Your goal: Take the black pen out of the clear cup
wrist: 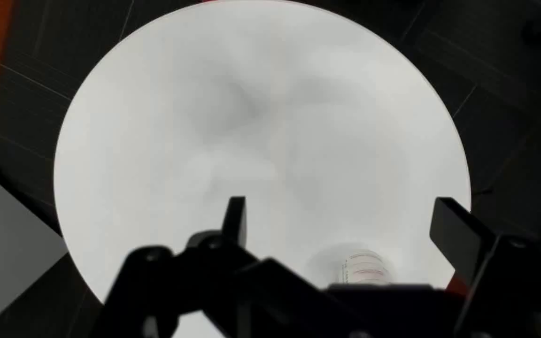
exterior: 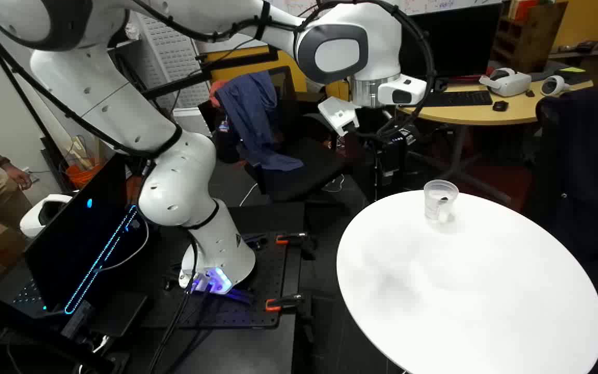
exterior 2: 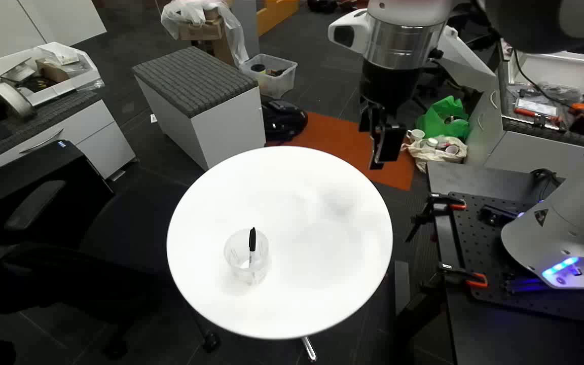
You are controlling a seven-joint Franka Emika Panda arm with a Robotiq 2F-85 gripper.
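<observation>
The clear cup (exterior: 432,209) stands upright near the edge of the round white table in both exterior views (exterior 2: 233,256). The black pen (exterior 2: 252,240) leans inside the cup with its black end at the rim. In an exterior view only a small dark bit of the pen (exterior: 443,200) shows. In the wrist view the cup (wrist: 367,267) shows low between the fingers, partly covered by the gripper body; the pen is hidden there. My gripper (wrist: 338,204) is wide open and empty. In an exterior view the gripper (exterior 2: 380,158) hangs high, apart from the cup.
The round white table (exterior: 465,280) carries the cup. A chair with a blue jacket (exterior: 252,114) and a desk with a keyboard (exterior: 457,98) stand behind. A dark chair (exterior 2: 33,203) is beside the table. Clamps (exterior 2: 462,276) sit on the robot's bench edge.
</observation>
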